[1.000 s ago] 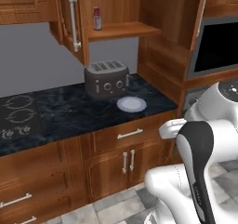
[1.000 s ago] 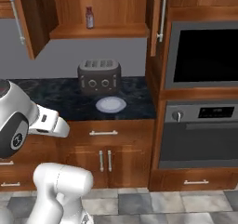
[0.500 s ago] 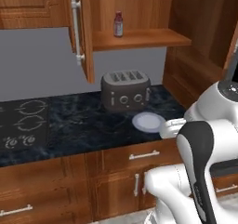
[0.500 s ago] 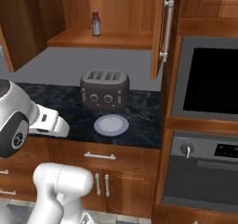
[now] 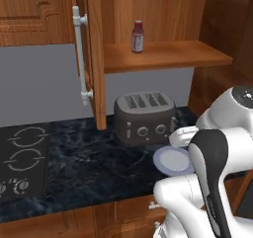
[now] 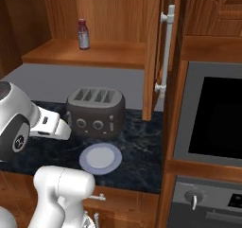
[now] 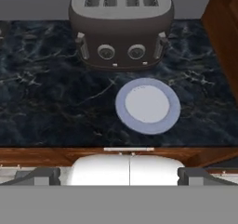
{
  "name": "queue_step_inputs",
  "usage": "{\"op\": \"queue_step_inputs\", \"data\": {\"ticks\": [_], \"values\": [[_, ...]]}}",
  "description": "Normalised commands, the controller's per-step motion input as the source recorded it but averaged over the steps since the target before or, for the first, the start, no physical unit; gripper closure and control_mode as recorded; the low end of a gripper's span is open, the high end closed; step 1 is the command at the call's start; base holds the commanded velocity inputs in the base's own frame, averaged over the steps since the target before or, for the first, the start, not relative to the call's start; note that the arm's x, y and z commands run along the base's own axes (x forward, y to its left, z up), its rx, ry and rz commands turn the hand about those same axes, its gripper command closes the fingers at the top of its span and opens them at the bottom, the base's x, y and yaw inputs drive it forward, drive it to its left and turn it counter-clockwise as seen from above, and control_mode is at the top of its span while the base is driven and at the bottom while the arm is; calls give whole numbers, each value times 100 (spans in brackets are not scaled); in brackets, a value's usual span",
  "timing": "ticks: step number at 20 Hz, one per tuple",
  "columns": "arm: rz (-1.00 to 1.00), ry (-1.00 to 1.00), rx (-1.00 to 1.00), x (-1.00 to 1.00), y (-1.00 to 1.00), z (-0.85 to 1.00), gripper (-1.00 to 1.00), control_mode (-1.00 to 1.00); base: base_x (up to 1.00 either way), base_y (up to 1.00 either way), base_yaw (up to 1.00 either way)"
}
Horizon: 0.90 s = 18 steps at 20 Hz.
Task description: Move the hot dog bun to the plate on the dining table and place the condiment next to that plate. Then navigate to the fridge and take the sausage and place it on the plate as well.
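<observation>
The condiment (image 5: 138, 36) (image 6: 83, 34), a small bottle with dark red contents and a reddish cap, stands upright on the shelf of an open wooden cabinet above the counter. My gripper (image 7: 119, 175) hangs open in front of the counter's edge, well below the bottle, its two dark fingertips (image 7: 44, 175) wide apart with nothing between them. My arm is folded close to the base. The hot dog bun, the plate, the dining table, the fridge and the sausage are out of view.
A dark toaster (image 5: 146, 117) (image 6: 96, 111) (image 7: 122, 23) sits on the black marbled counter, with a small blue-grey plate (image 5: 173, 160) (image 6: 100, 157) (image 7: 148, 104) in front of it. The open cabinet door (image 5: 91, 59) (image 6: 158, 52) juts out. Stove (image 5: 22, 158) at left, wall oven (image 6: 212, 123) at right.
The base has driven closer to the counter, so toaster, small plate and shelf loom larger in both base views. The gripper has stayed open.
</observation>
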Motion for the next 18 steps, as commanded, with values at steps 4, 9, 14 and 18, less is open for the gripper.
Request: {"op": "queue_step_inputs", "data": {"ticks": [4,9,14,18], "values": [[0,0,0,0,0,0,-100,100,93,-6,6],[12,-17,-1,19,0,40,-100,-100,29,-1,4],[28,-40,-5,4,0,96,-100,-100,0,0,0],[22,-31,-3,23,0,90,-100,-100,0,0,0]]}}
